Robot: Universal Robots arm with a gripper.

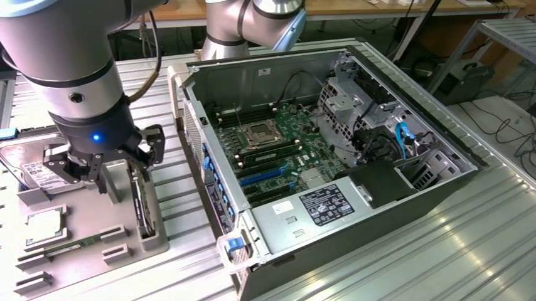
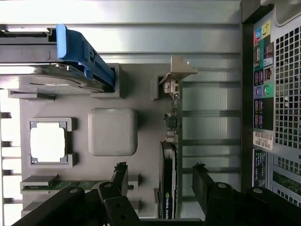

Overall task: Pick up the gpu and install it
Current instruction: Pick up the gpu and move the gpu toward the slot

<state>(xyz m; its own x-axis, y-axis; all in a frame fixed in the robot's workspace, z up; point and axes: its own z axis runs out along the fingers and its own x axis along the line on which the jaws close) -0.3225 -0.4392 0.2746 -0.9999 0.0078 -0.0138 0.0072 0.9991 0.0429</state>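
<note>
Robot hand (image 2: pixel 160 181), spread wide, hovers over the gpu (image 2: pixel 168 162) standing edge-on in its tray (image 2: pixel 136 94); not yet grasped or installed.

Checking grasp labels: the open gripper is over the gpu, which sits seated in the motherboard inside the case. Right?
No. The gpu stands edge-on in the grey tray beside the case, not in the motherboard; the wrist view shows it there, under the open gripper.

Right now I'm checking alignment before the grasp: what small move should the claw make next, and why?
Probably lower straight down: the open claw hangs centred over the gpu, which stands on edge in the grey tray, not yet touched.
</note>
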